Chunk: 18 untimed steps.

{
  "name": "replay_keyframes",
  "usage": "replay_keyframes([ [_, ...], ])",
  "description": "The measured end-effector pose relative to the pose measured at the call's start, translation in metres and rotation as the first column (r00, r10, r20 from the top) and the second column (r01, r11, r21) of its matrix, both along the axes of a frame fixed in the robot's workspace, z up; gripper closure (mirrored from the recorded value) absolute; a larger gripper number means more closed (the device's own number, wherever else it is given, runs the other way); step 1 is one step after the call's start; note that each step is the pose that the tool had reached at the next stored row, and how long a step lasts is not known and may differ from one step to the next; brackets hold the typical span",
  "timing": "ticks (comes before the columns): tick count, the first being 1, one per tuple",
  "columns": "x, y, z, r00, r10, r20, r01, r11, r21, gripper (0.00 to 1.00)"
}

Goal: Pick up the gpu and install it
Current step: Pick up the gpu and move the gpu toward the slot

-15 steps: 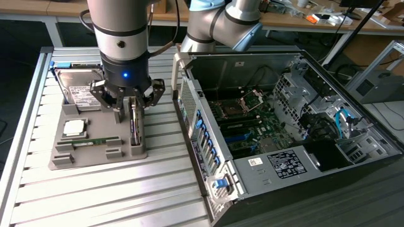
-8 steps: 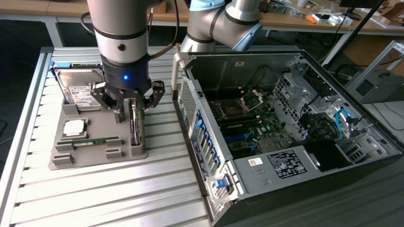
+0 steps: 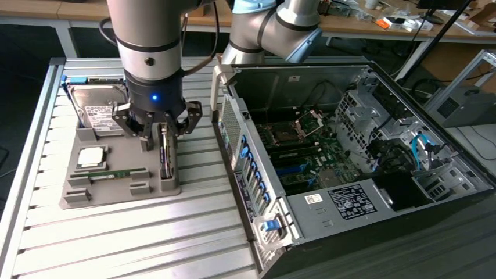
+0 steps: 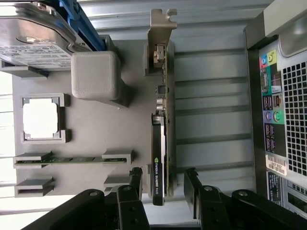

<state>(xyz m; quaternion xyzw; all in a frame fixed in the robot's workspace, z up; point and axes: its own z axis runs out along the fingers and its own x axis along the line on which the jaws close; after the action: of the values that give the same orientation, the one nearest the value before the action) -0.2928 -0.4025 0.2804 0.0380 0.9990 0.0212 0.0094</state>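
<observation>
Wrist view gives you the key thing: the gpu (image 4: 160, 143) stands on its thin edge in the tray (image 4: 96, 139), and one end of it sits right between the two fingers of the pincer (image 4: 164, 176). The fingers (image 4: 135, 179) are wide apart, one on each flat side of the card, and they hold nothing. You can see a small gap on both sides, and the card looks a bit closer to one finger than the other. The long side of the gpu runs straight away from the pincer, with the silver bracket (image 4: 160, 28) at the far end. So the fingers face the card's flat sides, not its ends.

Exterior view shows you the same from outside. The pincer (image 3: 164, 132) hangs over the tray (image 3: 116, 195), right above one end of the gpu (image 3: 165, 156). The card sits below it, in the slot at the tray edge nearest the case (image 3: 248, 174). The case is open and sits to the exterior view's right of the tray. By the look of it, the gpu is not lifted yet.
</observation>
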Motion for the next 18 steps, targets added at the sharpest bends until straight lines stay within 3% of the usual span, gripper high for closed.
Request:
replay_keyframes([
  [18,0.0000,0.0000,-0.0088,1.0000,0.000,0.0000,0.000,1.0000,0.0000,0.52],
])
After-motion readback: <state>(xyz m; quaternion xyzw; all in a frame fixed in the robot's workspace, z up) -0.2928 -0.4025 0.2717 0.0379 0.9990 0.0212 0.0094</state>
